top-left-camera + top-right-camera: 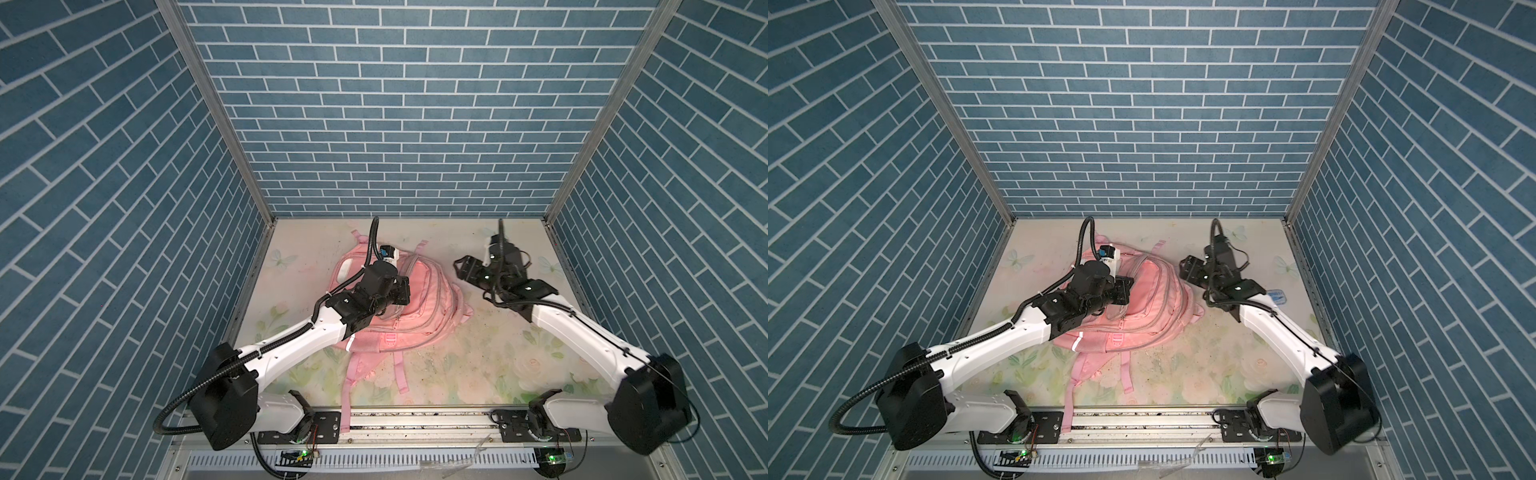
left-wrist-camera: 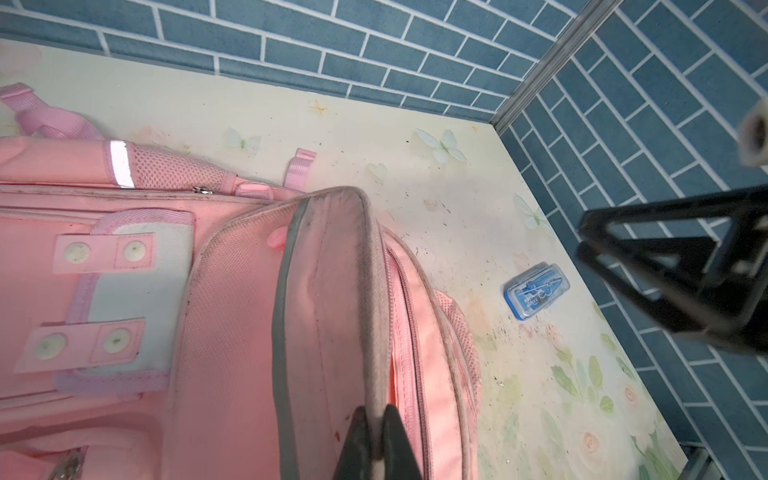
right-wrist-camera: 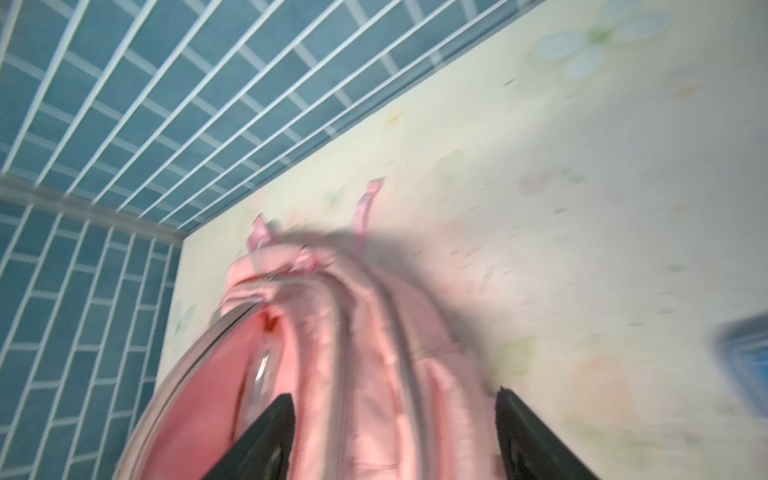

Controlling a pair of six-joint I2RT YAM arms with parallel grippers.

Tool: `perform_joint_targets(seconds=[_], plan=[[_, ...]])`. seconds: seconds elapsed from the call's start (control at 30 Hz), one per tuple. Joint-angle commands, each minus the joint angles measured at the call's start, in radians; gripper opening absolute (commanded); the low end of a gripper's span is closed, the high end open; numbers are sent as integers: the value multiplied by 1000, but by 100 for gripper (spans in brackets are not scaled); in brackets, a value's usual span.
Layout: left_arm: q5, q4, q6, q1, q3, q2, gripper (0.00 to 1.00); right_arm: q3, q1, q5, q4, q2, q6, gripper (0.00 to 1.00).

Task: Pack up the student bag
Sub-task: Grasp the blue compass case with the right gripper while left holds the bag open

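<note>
Pink fabric marks the student bag (image 1: 428, 309), lying flat left of the middle of the table (image 1: 478, 365) with its straps toward the near edge. One compartment gapes and its pink lining shows; whether anything lies inside I cannot tell. The left gripper (image 2: 375, 412) is clamped tight on the grey-trimmed rim of the raised flap. The right gripper (image 1: 459, 270) hangs just right of the bag, jaws spread wide, holding nothing. A small blue plastic case (image 2: 536, 291) lies farther right, apart from the bag. The tabletop is floral and scuffed; blue brick-pattern walls (image 1: 395, 124) close three sides
</note>
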Motion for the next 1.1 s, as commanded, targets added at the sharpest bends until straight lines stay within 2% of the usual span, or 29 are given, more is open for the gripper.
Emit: perform_joint_targets(seconds=[0.0, 0.1, 0.2, 0.37, 0.53, 0.87, 1.07], plan=[[25, 47, 21, 1, 38, 20, 0, -92, -225, -35, -171, -3, -136, 77], [29, 64, 19, -6, 33, 27, 0, -146, -397, -101, -132, 58, -72, 77], [28, 72, 18, -9, 32, 30, 0, -149, -466, -124, -115, 150, 14, 76], [22, 83, 16, -12, 19, 30, 0, -99, -479, -84, -75, 266, 85, 77], [23, 95, 12, -12, 0, 30, 0, -20, -487, -39, -87, 375, 91, 77], [27, 97, 18, -9, -8, 62, 0, 72, -486, -41, -112, 544, 40, 76], [25, 102, 19, -8, -6, 70, 0, 115, -484, -31, -135, 594, -53, 73]])
